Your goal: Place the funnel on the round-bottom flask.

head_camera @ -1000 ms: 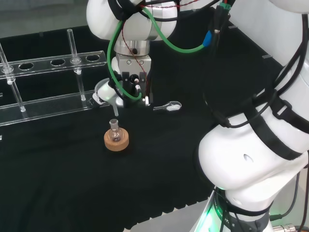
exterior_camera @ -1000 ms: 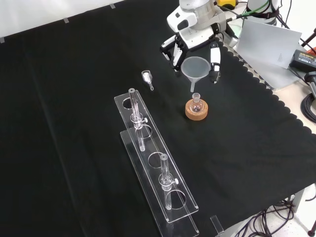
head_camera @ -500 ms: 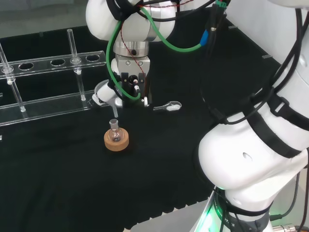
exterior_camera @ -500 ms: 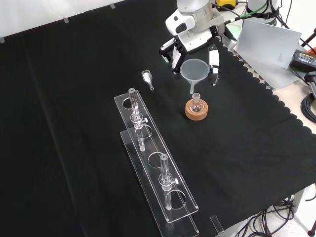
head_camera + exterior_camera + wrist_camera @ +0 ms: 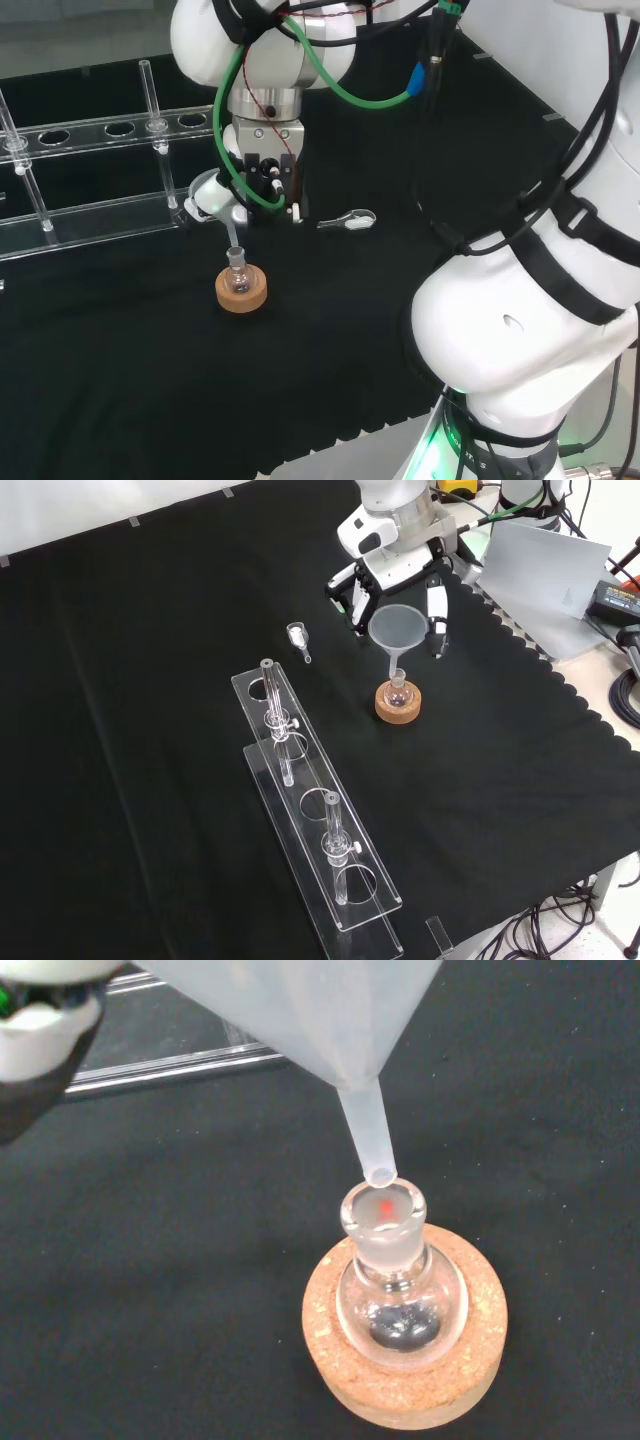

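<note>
One funnel (image 5: 397,628) hangs in the hand (image 5: 392,568), whose fingers are curled around its cone, over the small round-bottom flask (image 5: 398,691) that sits in a cork ring (image 5: 398,704) toward the bench's far right side in the front view. Over the last second the funnel has slid across and come down: earlier its spout hung a little short of the flask's neck, and now, from the wrist view, the spout tip (image 5: 379,1174) sits right at the rim of the flask's mouth (image 5: 383,1210), just off centre and, as far as I can judge, not yet inside. That puts the task close to its end; what's left looks like a small sideways correction and a straight drop before the fingers let go.

Some things are hard to make out from here. The funnel's cone is cut off at the wrist view's edge, and in the head view the hand covers much of it, so where the fingers actually bear on it isn't clear. Whether the spout touches the glass rim I cannot tell. A dark patch shows in the flask's belly; what it is, I can't say. The clear test-tube rack (image 5: 320,820) stands well apart toward the near edge, and a small scoop of white powder (image 5: 298,636) lies nearby.
</note>
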Available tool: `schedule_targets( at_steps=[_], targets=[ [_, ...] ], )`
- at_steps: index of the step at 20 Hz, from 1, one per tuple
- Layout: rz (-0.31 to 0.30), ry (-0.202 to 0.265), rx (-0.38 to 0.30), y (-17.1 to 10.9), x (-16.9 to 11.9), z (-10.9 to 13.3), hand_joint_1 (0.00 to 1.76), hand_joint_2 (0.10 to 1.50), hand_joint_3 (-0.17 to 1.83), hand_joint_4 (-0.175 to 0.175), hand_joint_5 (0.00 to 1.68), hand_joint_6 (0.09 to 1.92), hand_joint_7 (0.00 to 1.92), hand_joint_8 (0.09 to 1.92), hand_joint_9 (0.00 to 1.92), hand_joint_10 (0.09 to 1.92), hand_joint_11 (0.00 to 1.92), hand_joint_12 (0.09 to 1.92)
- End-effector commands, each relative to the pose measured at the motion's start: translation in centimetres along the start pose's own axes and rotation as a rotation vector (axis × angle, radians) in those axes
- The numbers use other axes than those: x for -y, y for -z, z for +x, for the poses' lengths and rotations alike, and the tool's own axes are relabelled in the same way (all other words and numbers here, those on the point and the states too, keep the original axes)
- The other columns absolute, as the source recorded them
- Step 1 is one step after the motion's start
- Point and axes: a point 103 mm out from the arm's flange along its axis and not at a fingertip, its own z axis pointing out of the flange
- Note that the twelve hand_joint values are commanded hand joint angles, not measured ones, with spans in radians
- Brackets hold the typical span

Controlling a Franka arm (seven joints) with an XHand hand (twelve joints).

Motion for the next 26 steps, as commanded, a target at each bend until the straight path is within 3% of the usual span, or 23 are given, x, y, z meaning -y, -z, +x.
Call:
schedule_targets(
  at_steps=[1, 10, 21, 26],
  targets=[
    [0.001, -0.009, -0.023, 0.3, 0.0, 0.3, 0.94, 0.49, 0.7, 0.018, 0.97, 0.62, 1.23, 0.56, 1.07, 0.35, 0.11, 1.56],
    [0.01, -0.026, -0.038, 0.5, 0.3, -0.1, 0.94, 0.49, 0.7, 0.018, 0.97, 0.62, 1.23, 0.55, 1.06, 0.35, 0.11, 1.56],
    [0.026, -0.008, -0.009, -0.5, 0.9, 0.3, 0.93, 0.49, 0.7, 0.018, 0.97, 0.62, 1.23, 0.55, 1.06, 0.35, 0.1, 1.56],
    [-0.002, -0.008, -0.01, -0.2, 1.1, 0.1, 0.93, 0.49, 0.7, 0.018, 0.98, 0.62, 1.23, 0.55, 1.06, 0.35, 0.1, 1.56]
  ],
)
